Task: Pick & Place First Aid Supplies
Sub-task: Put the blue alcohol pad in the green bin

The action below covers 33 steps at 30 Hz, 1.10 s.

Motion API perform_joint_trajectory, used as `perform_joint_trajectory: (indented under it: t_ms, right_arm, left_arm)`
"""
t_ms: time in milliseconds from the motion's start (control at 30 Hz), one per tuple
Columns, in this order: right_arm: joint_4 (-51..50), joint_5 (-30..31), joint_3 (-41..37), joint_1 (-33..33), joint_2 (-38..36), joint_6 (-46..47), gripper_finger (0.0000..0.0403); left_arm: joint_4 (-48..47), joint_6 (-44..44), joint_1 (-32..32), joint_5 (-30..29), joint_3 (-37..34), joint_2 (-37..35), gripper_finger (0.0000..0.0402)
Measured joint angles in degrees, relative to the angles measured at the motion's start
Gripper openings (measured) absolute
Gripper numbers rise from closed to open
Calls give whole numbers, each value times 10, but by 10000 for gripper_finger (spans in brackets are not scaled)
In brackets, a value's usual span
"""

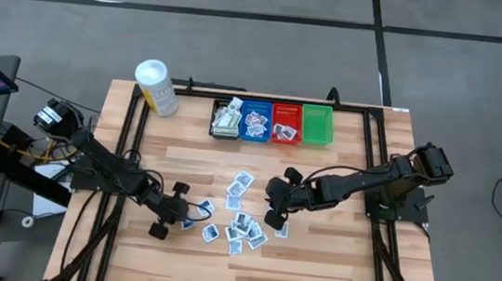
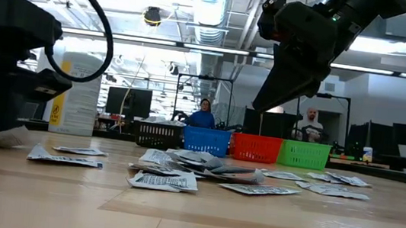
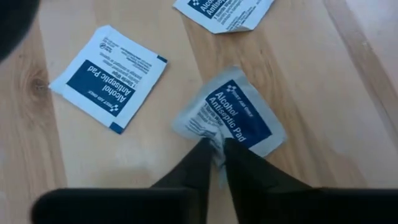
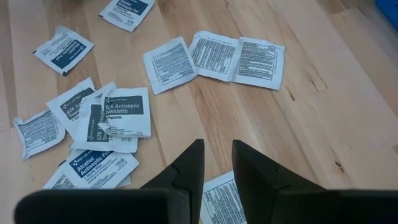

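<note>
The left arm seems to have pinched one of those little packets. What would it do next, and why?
Probably lift it straight up. The left end effector is pinching the edge of an alcohol antiseptic pad packet that lies crumpled on the wooden table, so raising it clear comes before carrying it to the bins.

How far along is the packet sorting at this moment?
Done: some packets already lie in the black bin, blue bin and red bin; the green bin looks empty. In hand: the left claw pinches an alcohol pad. The right claw hovers empty. Left: the scattered pile.
</note>
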Motion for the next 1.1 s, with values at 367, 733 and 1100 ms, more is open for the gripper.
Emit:
perform_joint_trajectory:
  t_ms: [367,733,1100]
  right_arm:
    - [6,0,0,0,0,1,77]
    - [46,0,0,-5,0,-1,77]
    - [207,0,0,-71,0,-60,77]
  left_arm:
    - [18,-4,7,-7,-4,-10,6]
    - [11,68,25,-158,-5,-80,6]
    - [103,123,185,-268,-5,-91,8]
